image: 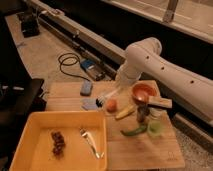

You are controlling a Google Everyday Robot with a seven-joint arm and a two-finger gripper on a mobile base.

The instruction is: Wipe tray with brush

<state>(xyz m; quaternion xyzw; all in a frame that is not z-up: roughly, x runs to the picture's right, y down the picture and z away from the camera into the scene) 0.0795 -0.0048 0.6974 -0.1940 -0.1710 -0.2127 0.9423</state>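
Observation:
The yellow-orange tray point(30, 121) sits at the front left of the wooden table, with a bunch of dark grapes point(58, 142) and a silver fork point(90, 143) inside. My gripper point(121, 84) hangs from the white arm in the air above the table, near the grey-blue pad. Whether it holds anything is not visible.
A blue sponge point(86, 88) and a grey-blue pad point(90, 104) lie left of the gripper. An orange fruit point(111, 105), banana point(125, 112), orange bowl point(144, 91), can point(142, 114), green cup point(155, 128) and green pepper point(132, 131) crowd the right. A cable point(69, 62) lies on the floor behind.

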